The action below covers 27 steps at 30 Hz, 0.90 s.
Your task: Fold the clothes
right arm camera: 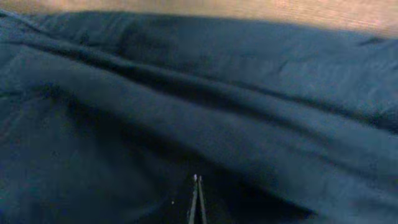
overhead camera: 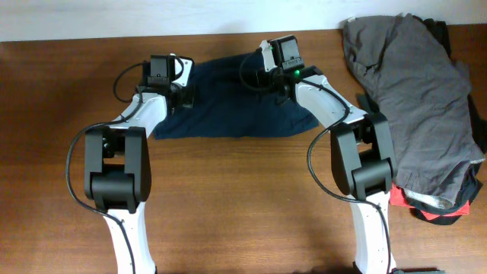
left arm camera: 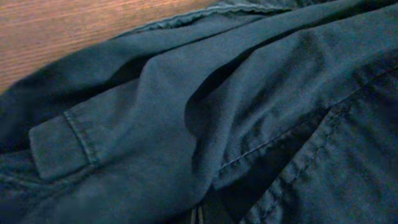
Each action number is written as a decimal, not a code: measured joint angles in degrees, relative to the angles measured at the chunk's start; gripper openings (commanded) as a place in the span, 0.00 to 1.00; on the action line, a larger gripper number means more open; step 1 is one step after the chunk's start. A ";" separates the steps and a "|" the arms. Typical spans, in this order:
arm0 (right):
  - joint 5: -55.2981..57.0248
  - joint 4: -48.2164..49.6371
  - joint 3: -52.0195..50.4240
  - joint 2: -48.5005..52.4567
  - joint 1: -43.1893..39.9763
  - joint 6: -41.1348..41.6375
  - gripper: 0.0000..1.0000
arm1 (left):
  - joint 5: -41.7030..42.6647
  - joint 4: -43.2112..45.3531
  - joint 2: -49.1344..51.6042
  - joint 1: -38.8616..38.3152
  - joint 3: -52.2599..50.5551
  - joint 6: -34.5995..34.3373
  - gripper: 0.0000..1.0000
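The dark navy-blue shorts (overhead camera: pixel 228 110) lie bunched on the wooden table at the far middle. My left gripper (overhead camera: pixel 183 97) is at their left far edge and my right gripper (overhead camera: pixel 275 80) is over their middle. In the left wrist view the shorts (left arm camera: pixel 186 124) fill the frame with raised folds, a seam and a belt-loop patch. The left fingers (left arm camera: pixel 196 214) show as a thin closed pair buried in the cloth. In the right wrist view the right fingers (right arm camera: pixel 197 202) are pressed together, with the shorts (right arm camera: pixel 249 124) lying beneath them.
A grey garment (overhead camera: pixel 418 84) lies heaped at the right far corner, over a red-and-black item (overhead camera: pixel 435 211) near the right edge. Bare wooden table (overhead camera: pixel 243 198) stretches in front of the shorts, between the two arm bases.
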 measured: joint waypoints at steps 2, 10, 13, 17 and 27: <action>0.70 2.08 0.02 1.11 0.00 -0.04 0.05 | -0.04 0.07 0.24 -0.11 0.07 -0.02 0.01; 3.87 10.43 0.22 6.38 -0.28 0.28 0.05 | -0.66 -0.35 0.44 -0.48 0.42 -0.02 0.01; 5.66 13.81 0.20 7.30 -0.72 1.84 0.09 | -0.87 -0.68 0.44 -0.59 0.52 -0.02 0.01; 7.41 19.82 0.15 7.93 -2.60 4.50 0.11 | -0.87 -2.27 0.44 -0.70 1.11 -0.02 0.01; 9.97 29.62 0.50 8.00 -11.47 8.66 0.21 | -0.87 -4.48 0.81 -0.85 2.12 -0.02 0.01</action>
